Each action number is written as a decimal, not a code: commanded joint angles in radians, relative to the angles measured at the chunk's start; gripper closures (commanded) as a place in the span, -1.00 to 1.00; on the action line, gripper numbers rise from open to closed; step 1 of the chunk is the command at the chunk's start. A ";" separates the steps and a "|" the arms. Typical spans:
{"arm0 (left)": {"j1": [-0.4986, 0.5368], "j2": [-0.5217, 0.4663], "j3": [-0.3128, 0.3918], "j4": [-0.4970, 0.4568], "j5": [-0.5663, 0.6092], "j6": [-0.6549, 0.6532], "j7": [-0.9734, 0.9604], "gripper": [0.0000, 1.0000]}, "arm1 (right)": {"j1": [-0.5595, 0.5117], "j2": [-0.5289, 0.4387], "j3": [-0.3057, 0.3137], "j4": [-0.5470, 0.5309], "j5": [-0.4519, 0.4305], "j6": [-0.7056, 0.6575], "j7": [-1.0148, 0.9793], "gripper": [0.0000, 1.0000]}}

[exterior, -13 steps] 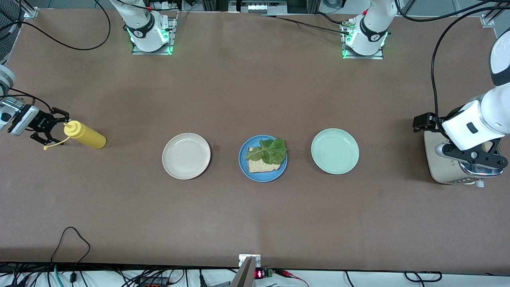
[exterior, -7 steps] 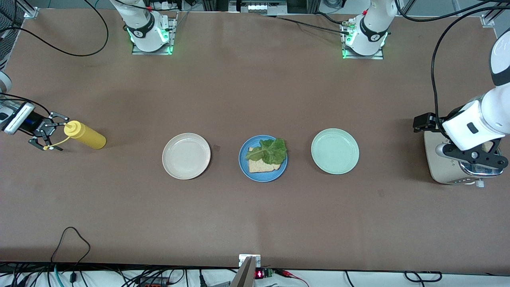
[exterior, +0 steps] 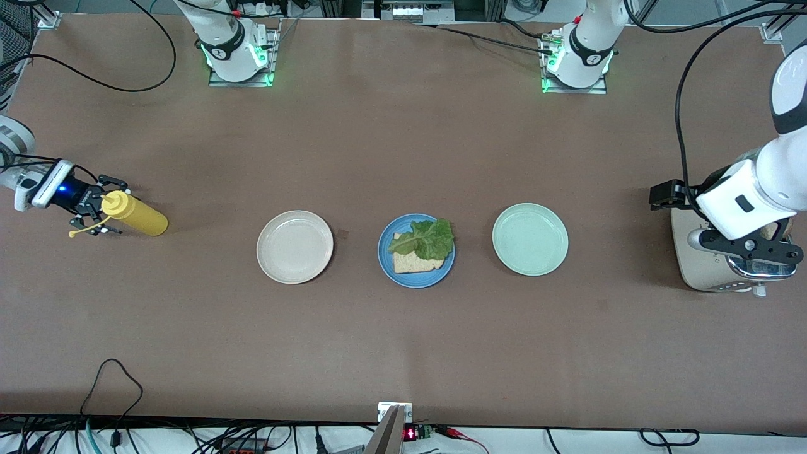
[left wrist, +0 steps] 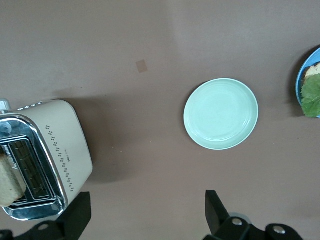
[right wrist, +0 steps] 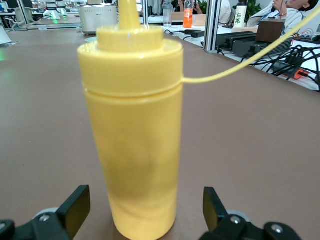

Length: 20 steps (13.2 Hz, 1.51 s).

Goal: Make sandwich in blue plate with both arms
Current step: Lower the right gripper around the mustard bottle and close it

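Front view shows me the blue plate (exterior: 386, 260) at mid-bench, carrying one bread slice (exterior: 413, 262) with a lettuce leaf (exterior: 429, 238) on it; the right gripper (exterior: 96, 213) is low at the yellow bottle (exterior: 135, 214), toward the right arm's end from the plate, jaws apart around it; the left gripper (exterior: 750, 255) hangs over the toaster (left wrist: 47, 155), jaws apart.

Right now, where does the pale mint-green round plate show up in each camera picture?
Front view: pale mint-green round plate beside the sky-blue round plate, toward the left arm's end.
Left wrist view: mid-picture.
Right wrist view: a sliver at the top, left of the bottle's cap.
Shared landmark: cream toaster.
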<state>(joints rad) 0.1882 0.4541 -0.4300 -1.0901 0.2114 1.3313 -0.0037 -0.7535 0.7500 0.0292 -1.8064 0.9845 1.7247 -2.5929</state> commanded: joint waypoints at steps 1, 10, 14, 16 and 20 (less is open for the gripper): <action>-0.003 -0.015 -0.004 0.021 -0.010 -0.032 -0.022 -1.00 | -0.014 0.029 0.049 0.015 0.017 -0.019 -0.016 -1.00; 0.004 -0.015 -0.003 0.018 -0.012 -0.032 -0.022 -1.00 | 0.048 0.051 0.087 0.013 0.014 0.001 -0.004 0.36; 0.007 -0.015 -0.001 0.016 -0.012 -0.032 -0.019 -1.00 | 0.118 0.011 0.087 0.019 0.006 0.036 0.010 1.00; 0.017 -0.015 -0.001 0.015 -0.012 -0.037 -0.016 -1.00 | 0.195 -0.069 0.084 0.022 -0.044 0.090 0.061 1.00; 0.020 -0.015 -0.001 0.013 -0.012 -0.038 -0.018 -1.00 | 0.351 -0.246 0.086 0.016 -0.186 0.231 0.297 1.00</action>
<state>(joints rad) 0.2037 0.4421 -0.4305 -1.0887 0.2114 1.3119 -0.0185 -0.4700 0.6159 0.1217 -1.7540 0.8519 1.9112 -2.3911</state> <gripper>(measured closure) 0.000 0.423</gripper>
